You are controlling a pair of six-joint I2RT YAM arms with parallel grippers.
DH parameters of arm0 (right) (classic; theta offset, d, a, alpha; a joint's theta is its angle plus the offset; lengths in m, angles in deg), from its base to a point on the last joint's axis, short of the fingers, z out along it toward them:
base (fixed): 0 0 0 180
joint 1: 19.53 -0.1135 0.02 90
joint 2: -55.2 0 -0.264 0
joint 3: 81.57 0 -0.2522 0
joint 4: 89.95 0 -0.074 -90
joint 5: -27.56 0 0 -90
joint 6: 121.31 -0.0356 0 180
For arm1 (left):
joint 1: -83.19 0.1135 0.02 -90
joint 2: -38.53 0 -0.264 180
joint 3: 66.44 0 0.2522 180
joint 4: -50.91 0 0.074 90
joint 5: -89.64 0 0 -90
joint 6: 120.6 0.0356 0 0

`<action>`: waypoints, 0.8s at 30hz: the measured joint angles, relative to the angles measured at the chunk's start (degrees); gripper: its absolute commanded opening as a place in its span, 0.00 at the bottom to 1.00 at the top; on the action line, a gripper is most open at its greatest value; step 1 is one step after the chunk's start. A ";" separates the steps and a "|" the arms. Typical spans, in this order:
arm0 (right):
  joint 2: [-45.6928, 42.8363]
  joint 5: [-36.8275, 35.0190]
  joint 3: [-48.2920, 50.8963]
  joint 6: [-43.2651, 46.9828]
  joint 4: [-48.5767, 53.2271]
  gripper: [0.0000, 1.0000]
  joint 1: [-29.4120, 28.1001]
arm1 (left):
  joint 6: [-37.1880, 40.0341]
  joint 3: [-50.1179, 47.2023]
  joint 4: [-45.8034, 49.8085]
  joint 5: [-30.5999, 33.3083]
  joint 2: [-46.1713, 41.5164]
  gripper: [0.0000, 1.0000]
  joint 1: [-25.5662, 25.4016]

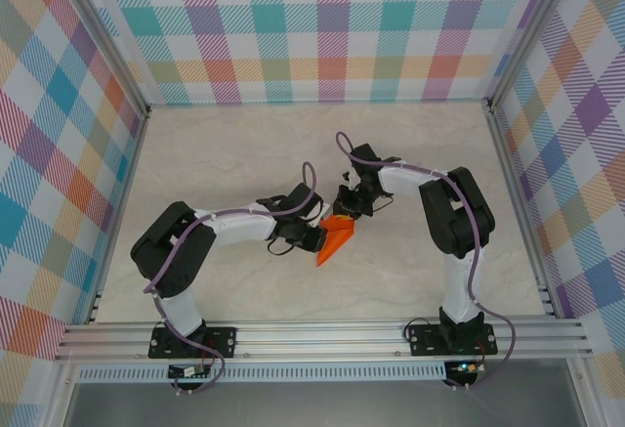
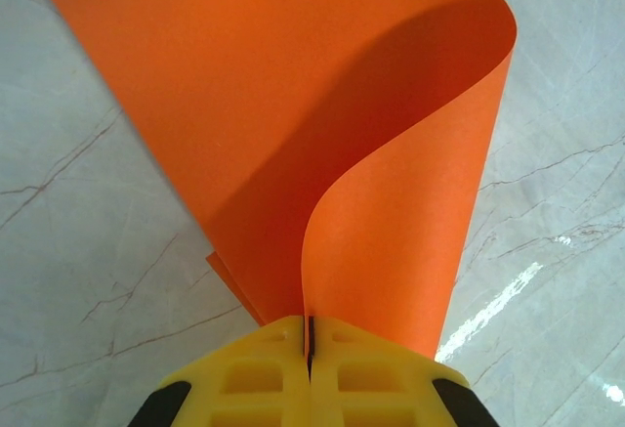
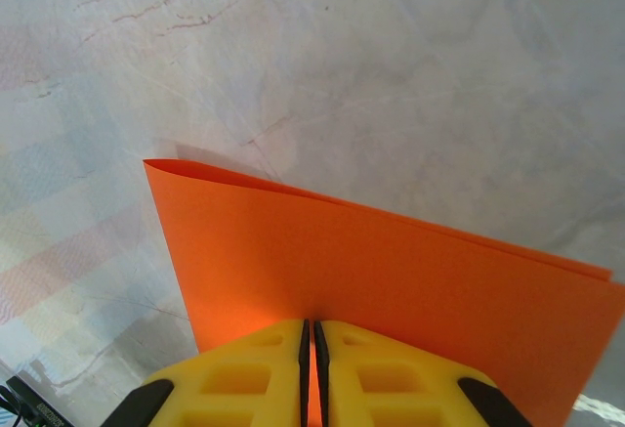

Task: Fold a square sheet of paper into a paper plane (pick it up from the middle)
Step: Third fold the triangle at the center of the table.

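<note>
- Your left gripper (image 2: 310, 339) is clamped tight on an edge of the orange paper (image 2: 293, 105); one layer curls open beyond it.
- Your right gripper (image 3: 312, 339) is slightly open at a doubled, folded part of the same paper.
- The paper sits between both grippers, over the middle of the tabletop (image 1: 244, 153), narrow end toward the arm bases.

Lab test cell: plaid walls (image 1: 332, 26), aluminium frame (image 1: 322, 334).

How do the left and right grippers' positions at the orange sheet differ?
The left gripper pinches where the orange sheet bows open in a curl; the right gripper is slightly open over flat, close-lying layers. Left grips its left side, right is at its far edge. Only the left is shut on it.
</note>
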 measured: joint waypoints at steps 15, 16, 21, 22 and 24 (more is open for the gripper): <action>-0.68 0.00 0.70 -0.24 -0.59 0.18 0.00 | -0.42 -0.04 -1.53 -0.11 1.16 0.04 0.04; -1.07 -0.24 0.90 -0.28 -0.42 0.18 0.00 | -0.46 -0.07 -1.64 -0.24 1.18 0.04 0.11; -4.50 -2.25 1.25 -0.55 1.33 0.22 0.00 | -0.66 -0.70 -2.78 -0.39 1.14 0.04 0.17; -5.95 -2.73 1.44 -0.72 1.42 0.23 0.00 | -0.85 -0.81 -2.93 -0.39 1.03 0.05 0.17; -8.85 -3.30 2.29 -1.14 1.16 0.22 0.02 | -1.31 -1.22 -3.43 -0.39 0.81 0.05 0.20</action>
